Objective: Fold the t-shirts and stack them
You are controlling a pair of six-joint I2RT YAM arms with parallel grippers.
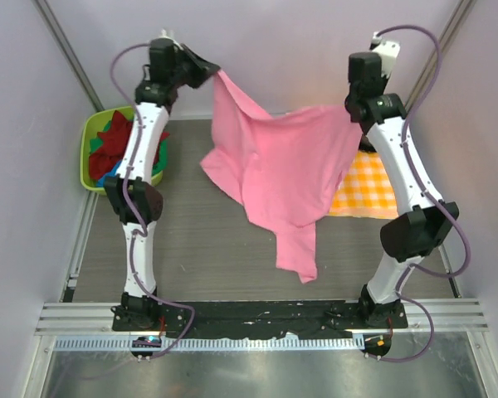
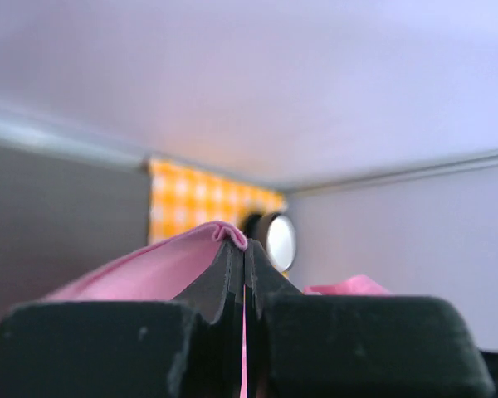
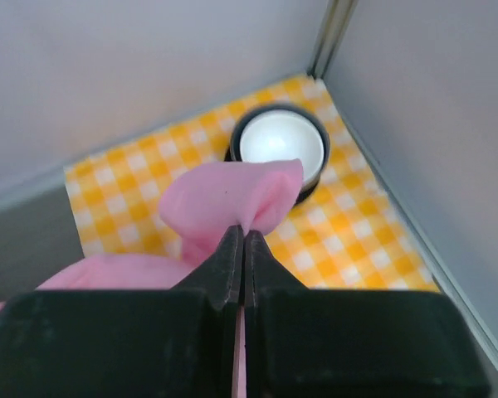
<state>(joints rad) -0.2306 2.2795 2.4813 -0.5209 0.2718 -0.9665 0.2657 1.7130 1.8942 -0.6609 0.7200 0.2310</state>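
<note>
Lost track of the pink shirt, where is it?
Top view: the pink shirt hangs in the centre, stretched between the left fingers and right fingers, beside the checked cloth.

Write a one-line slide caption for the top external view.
Left arm and right arm hold a pink t-shirt aloft between them; green bin of shirts left, checked cloth right.

Left arm (image 1: 145,137) and right arm (image 1: 396,157) with white links, black joint housings, thin grey-violet cables (image 1: 119,62) in loops, black base plate (image 1: 257,313), matte black wedge-shaped fingers (image 2: 218,290)
</note>
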